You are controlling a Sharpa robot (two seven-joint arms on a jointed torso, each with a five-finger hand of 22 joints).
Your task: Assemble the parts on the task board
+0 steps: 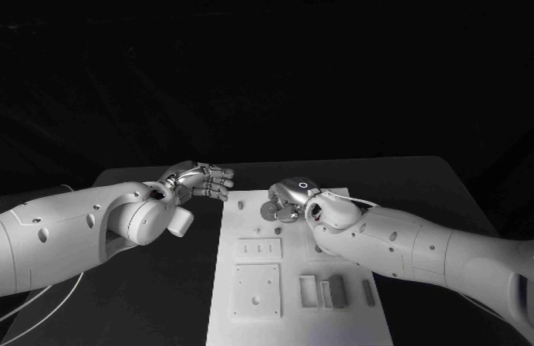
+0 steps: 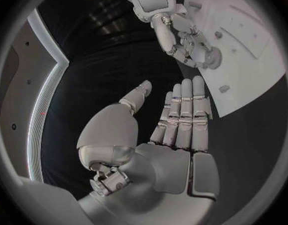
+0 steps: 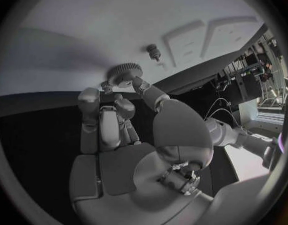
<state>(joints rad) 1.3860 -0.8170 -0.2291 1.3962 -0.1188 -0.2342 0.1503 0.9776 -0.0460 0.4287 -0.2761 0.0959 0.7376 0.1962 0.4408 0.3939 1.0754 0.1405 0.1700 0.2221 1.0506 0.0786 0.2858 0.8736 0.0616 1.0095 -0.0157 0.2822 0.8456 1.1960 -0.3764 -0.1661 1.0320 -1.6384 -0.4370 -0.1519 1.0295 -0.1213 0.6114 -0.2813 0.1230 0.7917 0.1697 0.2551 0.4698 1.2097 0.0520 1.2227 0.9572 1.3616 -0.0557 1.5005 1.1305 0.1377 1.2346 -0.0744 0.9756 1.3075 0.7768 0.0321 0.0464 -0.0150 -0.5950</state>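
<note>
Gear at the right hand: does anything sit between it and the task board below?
Nothing visible does. The right hand touches the gear with its fingertips over bare task board; a small peg stands beside it, apart.

Black table (image 1: 445, 184), dark and matte. White task board (image 1: 292, 315) flat at its middle, long side running away from the robot, bare dark tabletop on both sides of it.
</note>
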